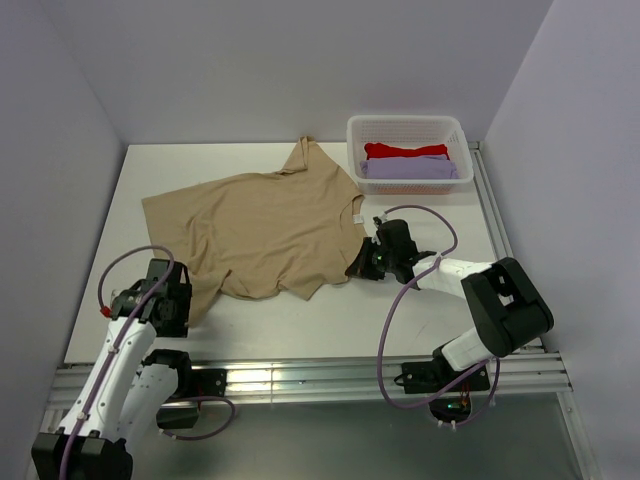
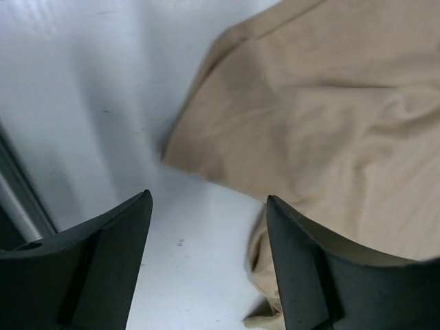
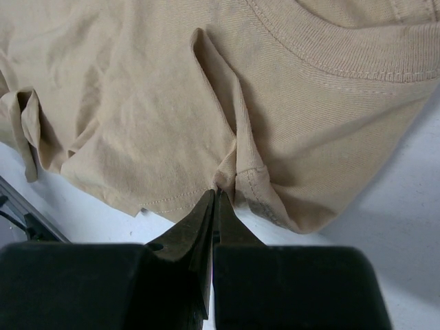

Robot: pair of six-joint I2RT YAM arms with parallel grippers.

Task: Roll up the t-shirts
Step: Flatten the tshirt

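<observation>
The tan t-shirt (image 1: 260, 225) lies spread and a little wrinkled on the white table, neck towards the right, with its small white label (image 1: 357, 217) showing. My right gripper (image 1: 358, 268) is shut on a pinched fold of the shirt's stitched edge near the collar; in the right wrist view the gripper (image 3: 216, 192) nips the tan cloth (image 3: 172, 89) at its tips. My left gripper (image 1: 178, 285) is open and empty at the shirt's near-left corner; in the left wrist view the gripper (image 2: 208, 199) hangs over bare table, with the shirt's edge (image 2: 330, 117) beside the right finger.
A white mesh basket (image 1: 352, 135) stands at the back right and holds a folded red t-shirt (image 1: 405, 150) and a lavender t-shirt (image 1: 408, 168). Grey walls close in the left, back and right. A metal rail (image 1: 300, 375) runs along the near table edge.
</observation>
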